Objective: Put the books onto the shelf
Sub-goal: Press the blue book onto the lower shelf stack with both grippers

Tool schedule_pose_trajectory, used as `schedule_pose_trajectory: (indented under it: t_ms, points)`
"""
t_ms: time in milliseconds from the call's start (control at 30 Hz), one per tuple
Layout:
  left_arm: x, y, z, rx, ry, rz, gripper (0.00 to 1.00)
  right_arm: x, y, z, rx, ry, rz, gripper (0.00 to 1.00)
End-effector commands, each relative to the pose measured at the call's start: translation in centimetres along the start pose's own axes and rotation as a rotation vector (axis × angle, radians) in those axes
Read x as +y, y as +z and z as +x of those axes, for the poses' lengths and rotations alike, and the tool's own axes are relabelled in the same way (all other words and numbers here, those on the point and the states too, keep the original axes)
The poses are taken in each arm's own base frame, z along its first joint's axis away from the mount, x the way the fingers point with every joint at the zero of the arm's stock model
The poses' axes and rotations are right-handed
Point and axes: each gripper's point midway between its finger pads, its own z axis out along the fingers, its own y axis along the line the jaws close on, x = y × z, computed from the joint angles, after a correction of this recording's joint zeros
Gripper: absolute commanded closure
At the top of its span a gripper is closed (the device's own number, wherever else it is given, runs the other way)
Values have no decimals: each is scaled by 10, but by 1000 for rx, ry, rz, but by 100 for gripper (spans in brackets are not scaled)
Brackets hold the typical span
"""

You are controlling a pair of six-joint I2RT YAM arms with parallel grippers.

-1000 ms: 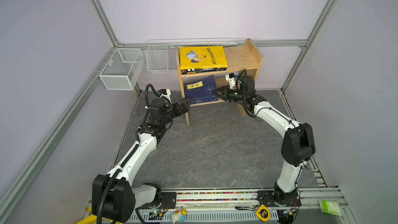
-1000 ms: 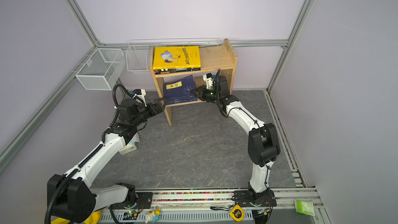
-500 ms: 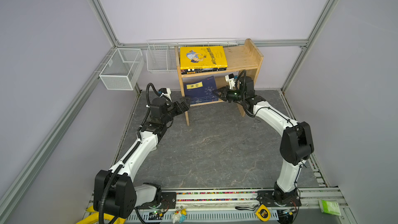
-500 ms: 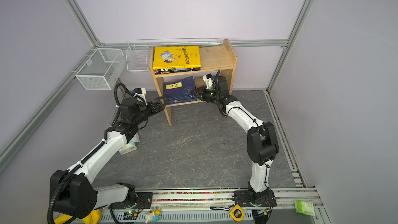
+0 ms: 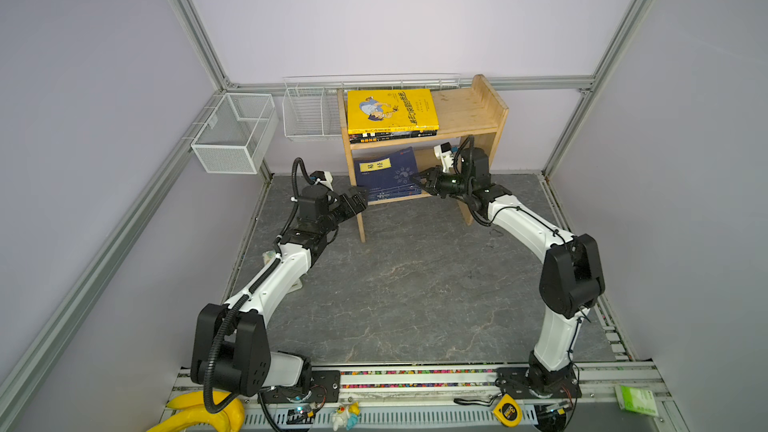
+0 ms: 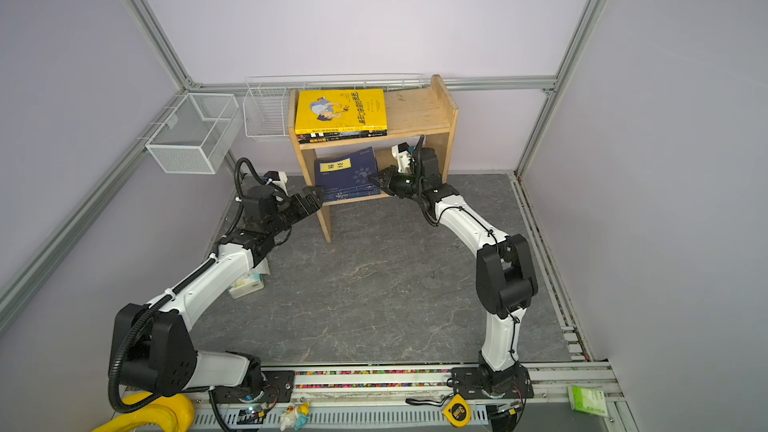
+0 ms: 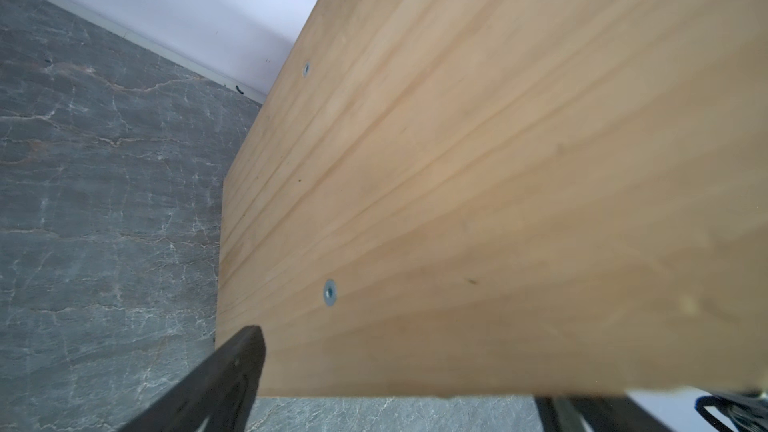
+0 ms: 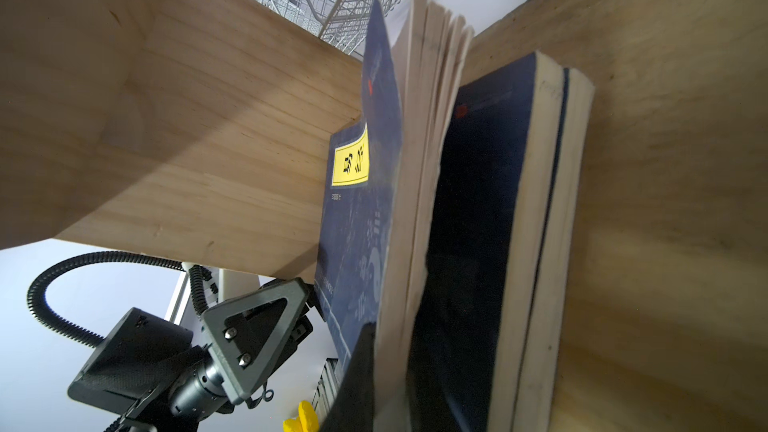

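Grey stone floor (image 5: 415, 284), pine shelf (image 5: 469, 110) at rear. We see yellow book (image 5: 390, 110) up top, navy books (image 5: 386, 178) on lower tier. R gripper (image 5: 419, 179) pinched shut on top navy book (image 8: 365, 209), pages fanning; L gripper (image 5: 359, 200) wide, empty, beside shelf's side.

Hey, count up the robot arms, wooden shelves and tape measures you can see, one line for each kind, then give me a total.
Robot arms: 2
Wooden shelf: 1
Tape measure: 1
Total: 4
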Motion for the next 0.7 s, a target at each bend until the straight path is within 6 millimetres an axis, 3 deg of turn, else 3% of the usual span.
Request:
schedule_pose_trajectory:
  t_ms: [0,300,667]
  points:
    - [1,1,-11,-30,-6,-22,3,-4,8,4,-14,-36,38,92]
    - [31,3,2,-1,-11,-163,4,-7,8,7,-15,-71,104,87]
    - [38,10,8,18,-39,-176,5,-5,-5,-7,-53,-175,213,58]
